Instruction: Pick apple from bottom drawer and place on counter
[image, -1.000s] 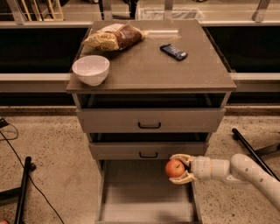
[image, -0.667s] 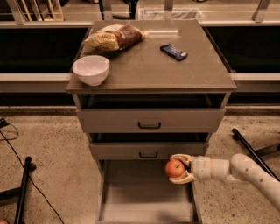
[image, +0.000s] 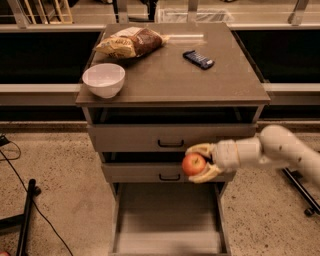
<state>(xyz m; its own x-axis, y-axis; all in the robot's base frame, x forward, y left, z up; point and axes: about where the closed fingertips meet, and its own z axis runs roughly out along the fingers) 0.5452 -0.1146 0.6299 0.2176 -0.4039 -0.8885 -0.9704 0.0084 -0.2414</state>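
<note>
The gripper (image: 196, 164) is clamped on the apple (image: 192, 164), above the open bottom drawer (image: 167, 220) and level with the middle drawer (image: 135, 172). The counter (image: 170, 80) lies straight up and a little farther back; its near middle, right of the bowl (image: 103, 79), looks free.

High front view; pincer (image: 195, 164) with apple (image: 193, 163) centre-right

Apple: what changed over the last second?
The gripper, shut on the apple, rose and edged left, from above the open bottom drawer to the middle drawer front. White bowl, bread bag and dark packet on the counter stayed put.
</note>
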